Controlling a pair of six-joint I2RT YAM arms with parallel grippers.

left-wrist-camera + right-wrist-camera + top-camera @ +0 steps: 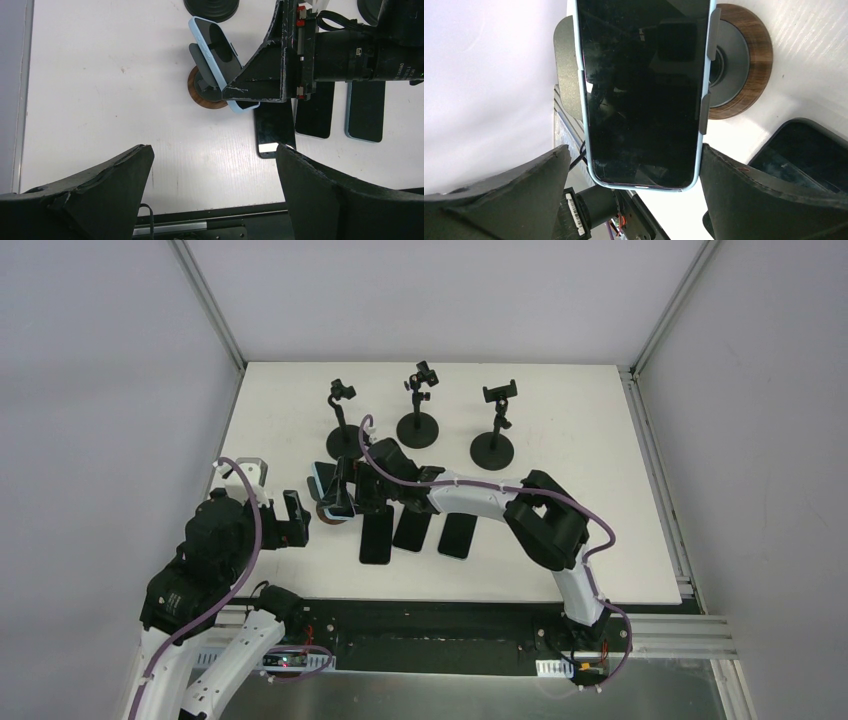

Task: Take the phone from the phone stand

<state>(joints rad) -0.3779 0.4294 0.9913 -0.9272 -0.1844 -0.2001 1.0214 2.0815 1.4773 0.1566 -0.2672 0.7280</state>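
Observation:
A phone in a light-blue case (pixel 322 478) leans on a phone stand with a round wooden base (pixel 331 513). The phone (pixel 644 90) fills the right wrist view, with the stand's base (pixel 755 60) behind it. My right gripper (pixel 345 495) is open, and its two fingers straddle the phone's lower end (pixel 634 150). The right finger is at the case's edge; the left one stands apart. My left gripper (pixel 285 520) is open and empty, high over the table's front left. In its view (pixel 215 150) the phone (pixel 215 50) and base (pixel 200 97) lie ahead.
Three dark phones lie flat side by side (pixel 377 537), (pixel 410 530), (pixel 456 535) just right of the stand. Three black clamp stands (pixel 343 430), (pixel 418 425), (pixel 494 445) stand in a row at the back. The table's front edge (pixel 210 205) is well below my left gripper.

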